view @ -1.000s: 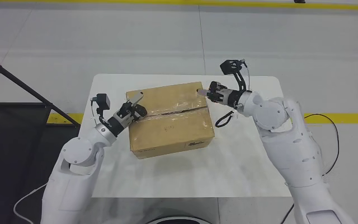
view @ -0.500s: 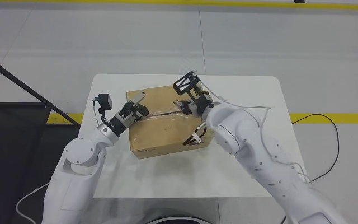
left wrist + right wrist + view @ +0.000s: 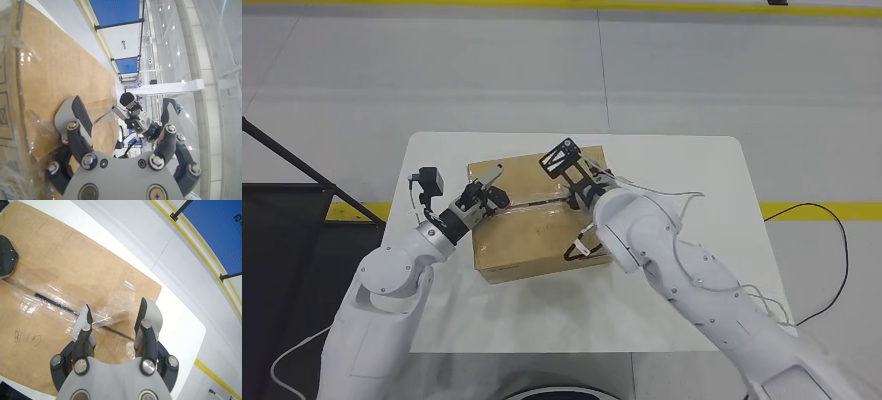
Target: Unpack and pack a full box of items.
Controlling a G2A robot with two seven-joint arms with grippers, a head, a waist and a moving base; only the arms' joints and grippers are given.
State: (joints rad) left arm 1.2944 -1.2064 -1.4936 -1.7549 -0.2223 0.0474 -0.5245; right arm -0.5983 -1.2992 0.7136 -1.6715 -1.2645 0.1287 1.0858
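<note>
one tape strip (image 3: 119,302) curls off the box (image 3: 62,256).

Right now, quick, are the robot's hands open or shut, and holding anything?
Left gripper: jaws open, holding nothing, at the edge of the cardboard box.
Right gripper: jaws open, holding nothing, over the loose clear tape on the box.

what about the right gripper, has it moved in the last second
Yes. In the top view the right gripper has swung from the box's far right corner inward to the middle of its top, above the taped seam.
</note>
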